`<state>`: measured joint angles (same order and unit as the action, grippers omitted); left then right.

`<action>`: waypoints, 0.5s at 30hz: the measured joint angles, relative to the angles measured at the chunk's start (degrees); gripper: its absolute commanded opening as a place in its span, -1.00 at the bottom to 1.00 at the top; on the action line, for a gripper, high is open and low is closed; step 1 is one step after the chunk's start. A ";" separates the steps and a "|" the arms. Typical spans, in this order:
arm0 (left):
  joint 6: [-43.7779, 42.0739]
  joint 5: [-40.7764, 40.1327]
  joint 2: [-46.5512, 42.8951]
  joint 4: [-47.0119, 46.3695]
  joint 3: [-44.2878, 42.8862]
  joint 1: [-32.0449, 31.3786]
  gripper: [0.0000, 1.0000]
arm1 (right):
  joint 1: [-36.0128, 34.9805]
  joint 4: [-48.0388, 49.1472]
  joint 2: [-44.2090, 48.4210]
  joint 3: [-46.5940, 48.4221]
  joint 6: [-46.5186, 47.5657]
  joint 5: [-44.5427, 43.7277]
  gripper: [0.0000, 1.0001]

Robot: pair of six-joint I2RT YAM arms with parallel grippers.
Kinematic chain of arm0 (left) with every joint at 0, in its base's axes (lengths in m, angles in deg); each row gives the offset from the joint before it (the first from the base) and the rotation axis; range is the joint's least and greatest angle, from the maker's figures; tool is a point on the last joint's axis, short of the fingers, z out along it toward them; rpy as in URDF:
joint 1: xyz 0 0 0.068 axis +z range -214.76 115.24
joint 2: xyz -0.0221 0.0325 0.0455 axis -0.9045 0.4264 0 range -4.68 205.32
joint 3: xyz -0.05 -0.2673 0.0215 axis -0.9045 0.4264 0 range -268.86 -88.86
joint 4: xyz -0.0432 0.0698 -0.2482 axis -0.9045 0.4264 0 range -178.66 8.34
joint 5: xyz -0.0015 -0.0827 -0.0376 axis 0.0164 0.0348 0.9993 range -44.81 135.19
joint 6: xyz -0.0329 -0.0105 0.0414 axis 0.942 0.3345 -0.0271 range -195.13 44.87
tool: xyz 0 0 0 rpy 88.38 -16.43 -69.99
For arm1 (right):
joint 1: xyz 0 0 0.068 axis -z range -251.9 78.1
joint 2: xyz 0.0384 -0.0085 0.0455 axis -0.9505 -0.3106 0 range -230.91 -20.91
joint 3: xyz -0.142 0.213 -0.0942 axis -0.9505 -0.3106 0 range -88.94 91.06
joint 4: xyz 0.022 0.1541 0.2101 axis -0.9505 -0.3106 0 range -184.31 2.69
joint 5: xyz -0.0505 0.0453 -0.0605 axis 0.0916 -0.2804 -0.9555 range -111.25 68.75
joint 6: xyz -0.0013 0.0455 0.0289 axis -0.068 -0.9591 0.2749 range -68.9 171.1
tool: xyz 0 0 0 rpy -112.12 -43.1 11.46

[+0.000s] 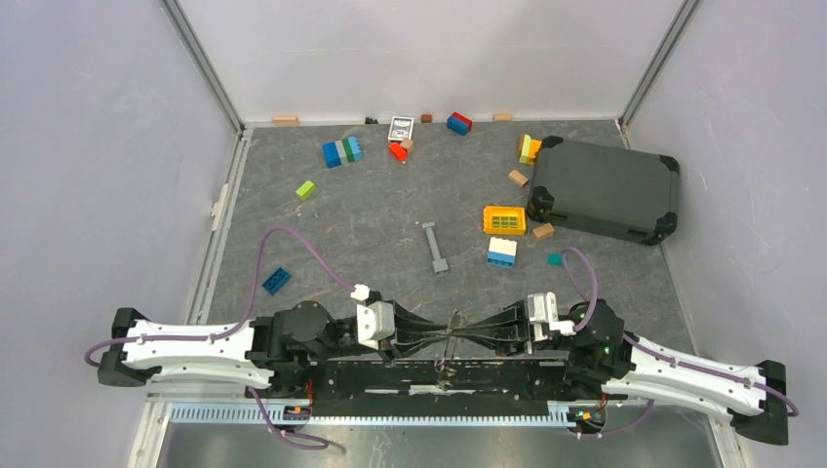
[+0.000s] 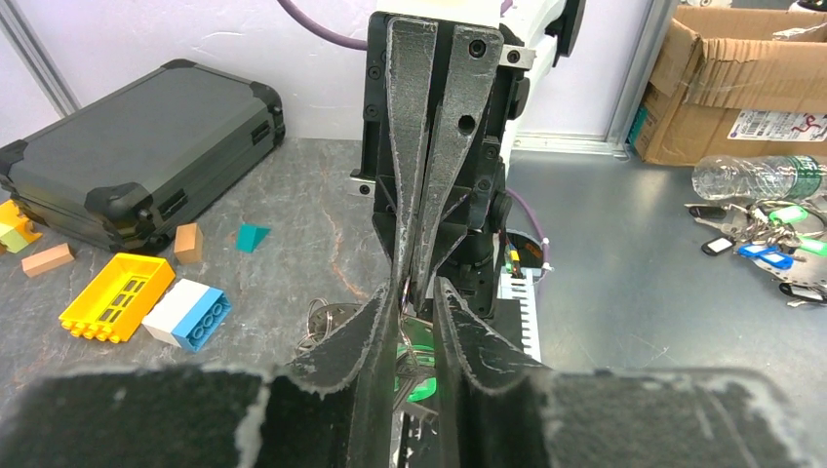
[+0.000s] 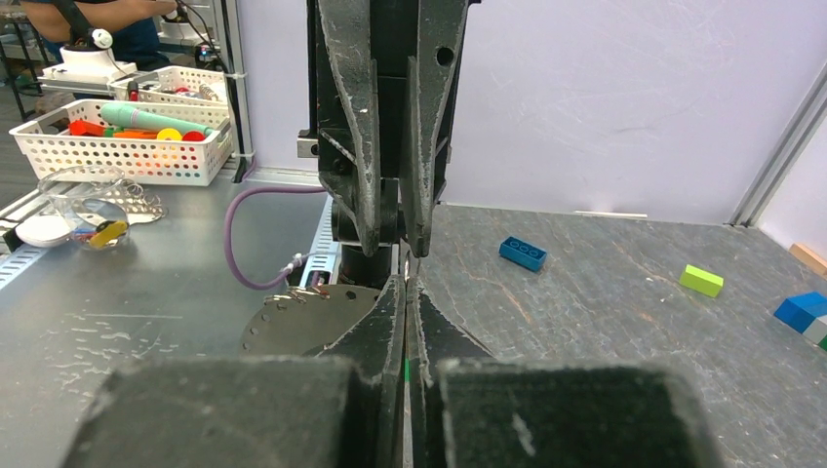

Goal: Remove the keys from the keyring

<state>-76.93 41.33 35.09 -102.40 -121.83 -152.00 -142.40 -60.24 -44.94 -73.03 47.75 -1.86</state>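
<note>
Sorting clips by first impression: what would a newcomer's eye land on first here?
The left gripper and right gripper meet tip to tip at the near edge, the keyring and its keys, one green-headed, hanging between them. Behind them, bright toy bricks lie scattered over the grey table, with a dark hard case at far right.

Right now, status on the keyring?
Left gripper part open around keys. Right gripper pinching keyring. Keys not yet off. Nothing in the way.
</note>
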 measured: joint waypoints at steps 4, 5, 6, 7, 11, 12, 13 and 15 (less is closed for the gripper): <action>0.76 -0.04 -0.02 -0.17 0.31 0.00 -0.40 | 0.00 -0.04 0.07 -0.09 0.00 0.09 -1.00; 0.87 -0.07 -0.02 -0.20 0.37 0.00 -0.38 | 0.00 -0.13 0.09 -0.09 -0.02 0.11 -1.00; 0.98 -0.07 -0.02 -0.22 0.42 0.00 -0.37 | 0.00 -0.15 0.11 -0.09 0.00 0.11 -1.00; 1.07 -0.11 -0.02 -0.22 0.44 0.00 -0.37 | 0.00 -0.15 0.11 -0.09 0.00 0.13 -1.00; 1.16 -0.31 -0.02 -0.31 0.55 0.00 -0.34 | 0.00 -0.15 0.11 -0.11 -0.02 0.15 -1.00; 1.16 -0.37 -0.04 -0.31 0.57 0.00 -0.34 | 0.00 -0.15 0.11 -0.11 -0.02 0.20 -1.00; 1.18 -0.42 -0.07 -0.28 0.57 0.00 -0.33 | 0.00 -0.15 0.11 -0.11 0.00 0.31 -1.00; 1.20 -0.48 -0.07 -0.28 0.59 0.00 -0.32 | 0.02 -0.13 0.11 -0.11 0.00 0.35 -1.00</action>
<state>-75.73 40.85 35.02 -102.68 -121.24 -152.00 -142.38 -60.37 -44.83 -73.14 47.75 -1.51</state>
